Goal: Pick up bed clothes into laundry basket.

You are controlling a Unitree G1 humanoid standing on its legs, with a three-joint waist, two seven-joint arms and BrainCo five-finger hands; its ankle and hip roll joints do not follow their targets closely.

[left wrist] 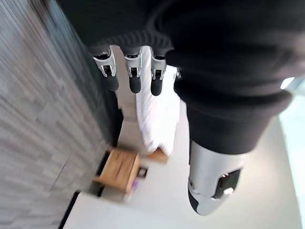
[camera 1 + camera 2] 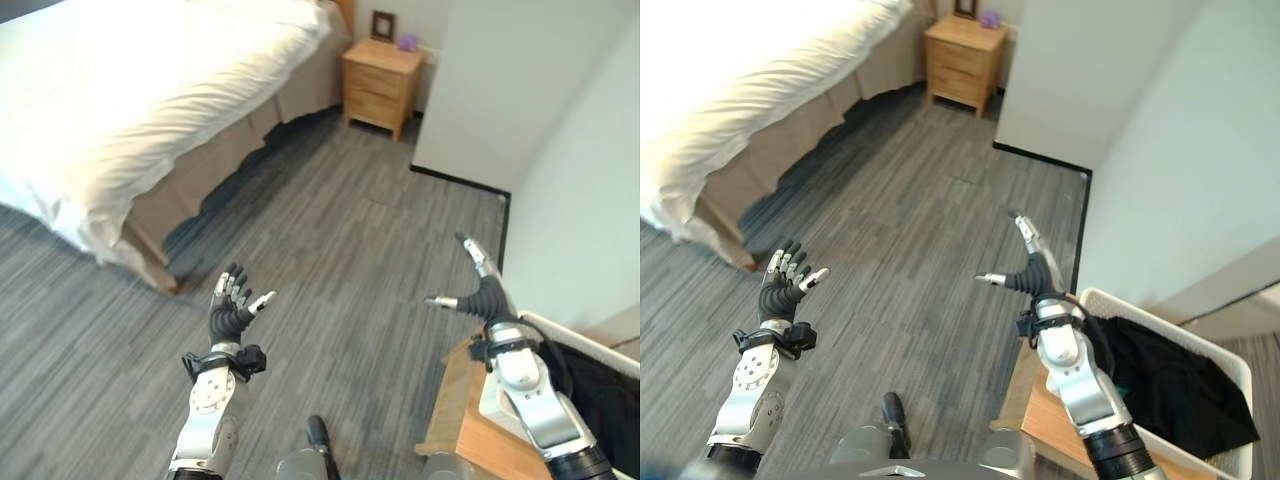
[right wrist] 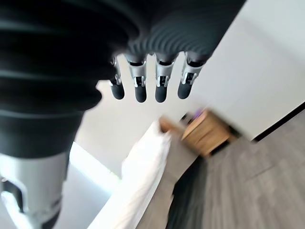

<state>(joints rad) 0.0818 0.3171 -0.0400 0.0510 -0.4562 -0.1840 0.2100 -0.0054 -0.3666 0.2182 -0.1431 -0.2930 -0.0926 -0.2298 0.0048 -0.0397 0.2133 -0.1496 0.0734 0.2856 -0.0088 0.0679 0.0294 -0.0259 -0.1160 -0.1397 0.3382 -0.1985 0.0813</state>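
Left hand (image 2: 233,308) and right hand (image 2: 484,290): fingers spread, empty | laundry basket (image 2: 1240,372) beside right hand, dark cloth (image 2: 1170,385) inside | bed (image 2: 150,110) far from basket | judgement: approach the bed squarely before reaching.

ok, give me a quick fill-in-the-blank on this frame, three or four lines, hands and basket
1. Both the left hand and the right hand are open and hold ____.
2. The cloth already in the basket is ____ in colour.
3. The basket stands on the robot's ____ side.
4. The nightstand beside the bed is made of ____.

Missing words: nothing; black; right; wood
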